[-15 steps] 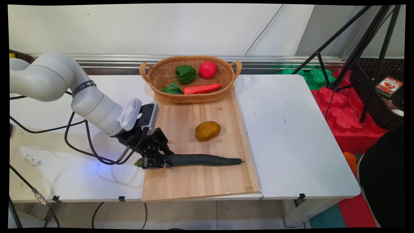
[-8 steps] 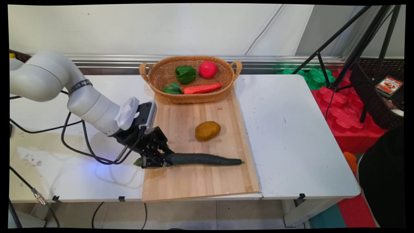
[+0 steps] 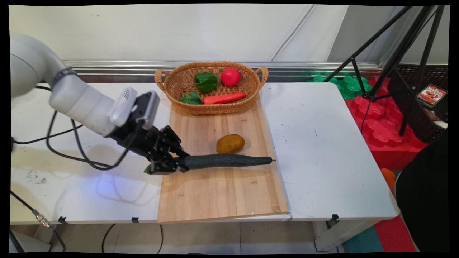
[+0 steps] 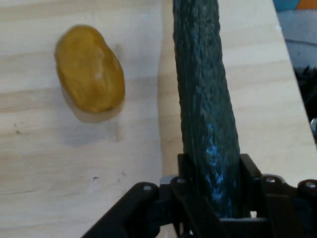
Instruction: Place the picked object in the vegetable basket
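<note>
above the cutting board [image 3: 222, 193], the gripper [image 3: 165, 165] pinches the cucumber [image 3: 222, 161] by its left end, lifted level, clear of the wood, potato [image 3: 230, 143] just behind, basket [image 3: 211, 86] beyond.

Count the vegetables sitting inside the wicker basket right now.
3: a green bell pepper at back left, a round red tomato at back right, an orange carrot along the front, its green leafy top front left. Others may be hidden beneath.
</note>
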`<state>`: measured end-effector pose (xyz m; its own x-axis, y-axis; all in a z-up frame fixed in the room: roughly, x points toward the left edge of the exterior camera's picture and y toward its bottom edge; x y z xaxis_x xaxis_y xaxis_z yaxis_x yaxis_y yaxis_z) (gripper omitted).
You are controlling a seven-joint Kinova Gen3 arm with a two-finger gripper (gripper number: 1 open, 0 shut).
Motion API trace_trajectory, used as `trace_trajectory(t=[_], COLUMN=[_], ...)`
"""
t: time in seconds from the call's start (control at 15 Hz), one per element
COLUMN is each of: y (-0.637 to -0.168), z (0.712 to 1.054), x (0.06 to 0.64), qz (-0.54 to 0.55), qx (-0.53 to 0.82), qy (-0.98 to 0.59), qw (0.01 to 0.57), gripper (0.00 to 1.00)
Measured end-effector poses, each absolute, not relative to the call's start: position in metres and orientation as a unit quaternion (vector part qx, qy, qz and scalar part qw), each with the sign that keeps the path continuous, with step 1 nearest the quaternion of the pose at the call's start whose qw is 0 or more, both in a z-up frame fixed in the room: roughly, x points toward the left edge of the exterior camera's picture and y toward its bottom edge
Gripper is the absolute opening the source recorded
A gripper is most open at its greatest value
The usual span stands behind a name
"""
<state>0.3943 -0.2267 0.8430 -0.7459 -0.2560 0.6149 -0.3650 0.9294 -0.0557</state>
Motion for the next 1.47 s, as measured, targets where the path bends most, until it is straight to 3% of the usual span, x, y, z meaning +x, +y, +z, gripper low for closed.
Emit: trace_trajectory(t=[0.73, 1.47], y=[-0.228, -0.296], z=[0.927, 0.957], x=[0.469, 0.51], qz=[0.117, 0.191], qx=[0.201, 0.22], qy=[-0.895, -0.88], qw=[0.381, 0.375], gripper=[0.0, 0.0])
